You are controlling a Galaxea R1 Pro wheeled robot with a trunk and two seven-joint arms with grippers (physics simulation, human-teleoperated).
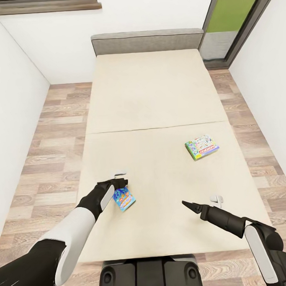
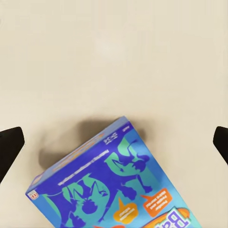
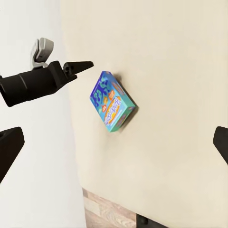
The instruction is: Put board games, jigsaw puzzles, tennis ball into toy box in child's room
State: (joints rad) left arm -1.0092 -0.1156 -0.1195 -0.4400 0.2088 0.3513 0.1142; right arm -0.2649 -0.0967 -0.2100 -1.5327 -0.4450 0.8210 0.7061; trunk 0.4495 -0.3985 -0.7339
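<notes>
A small blue board game [image 1: 125, 198] lies near the foot of the bed [image 1: 153, 92], on the plain beige mattress. In the left wrist view the same blue box [image 2: 114, 180] looks tilted and casts a shadow. My left gripper [image 1: 120, 182] hovers right over it, open, with the fingertips [image 2: 10, 147] wide apart and not touching the box. A green-white-red board game [image 1: 202, 146] rests flat further up the bed on the right. My right gripper [image 1: 189, 205] is open above the mattress, between the two boxes and nearer the foot. From the right wrist view the blue box [image 3: 112, 101] shows just below the left gripper [image 3: 78, 66].
A grey headboard [image 1: 148, 41] stands against the white back wall. Wood-plank floor [image 1: 54, 139] runs along both sides of the bed. A grey-framed window [image 1: 233, 16] is at the back right. The robot's dark base [image 1: 150, 274] is at the bed's foot.
</notes>
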